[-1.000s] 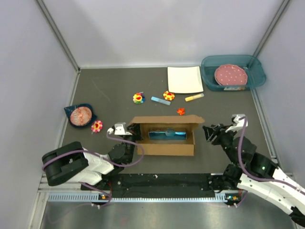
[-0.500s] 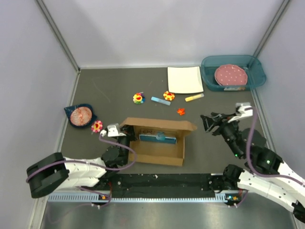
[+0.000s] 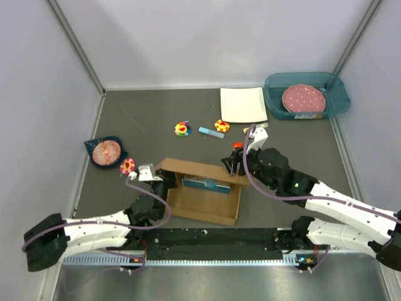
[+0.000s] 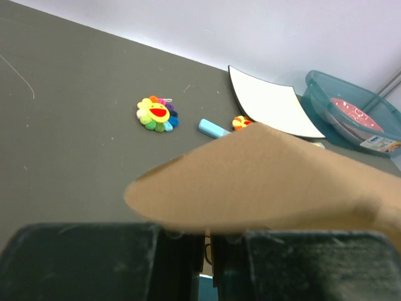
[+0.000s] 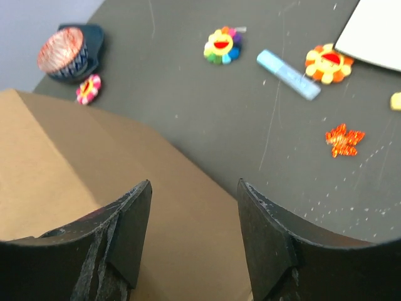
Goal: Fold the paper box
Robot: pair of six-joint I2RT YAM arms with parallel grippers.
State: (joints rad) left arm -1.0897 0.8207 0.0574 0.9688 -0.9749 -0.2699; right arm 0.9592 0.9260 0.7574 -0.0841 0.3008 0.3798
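- The paper box (image 3: 203,200) sat on the counter (image 3: 131,128) just ahead of both arms, half built, with its back flap (image 3: 203,169) leaning over the open tray.
- The right jaws were released, spread above that flap with nothing pinched. An off-centre push could crease the cardboard or skid the light box sideways.
- The left jaws sat at the box's left end, nearly together. I could not tell whether they grasped the wall. If not, nothing anchored the box.
- A blue item (image 3: 203,183) inside might jam the closing flap.
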